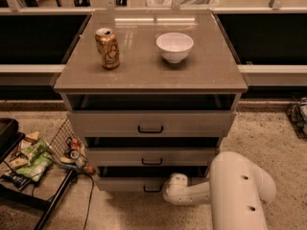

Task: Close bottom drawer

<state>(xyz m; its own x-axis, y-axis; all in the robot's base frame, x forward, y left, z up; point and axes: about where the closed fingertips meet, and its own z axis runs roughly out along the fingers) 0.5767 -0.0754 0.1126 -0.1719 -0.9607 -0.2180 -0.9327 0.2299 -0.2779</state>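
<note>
The bottom drawer [122, 183] is the lowest and narrowest of three grey-beige drawers in the cabinet. Its front stands out a little, with a dark gap above it, and its small black handle [152, 189] shows at the lower edge. My white arm [230, 188] reaches in from the lower right. The gripper end [173, 186] sits against the right part of the bottom drawer's front, beside the handle. The fingers are hidden behind the wrist.
The top drawer [150, 122] and middle drawer [151, 156] also stand a little open. A gold can [107, 48] and a white bowl [174, 46] stand on the cabinet top [144, 75]. A wire rack with snack packets [33, 159] stands on the floor at the left.
</note>
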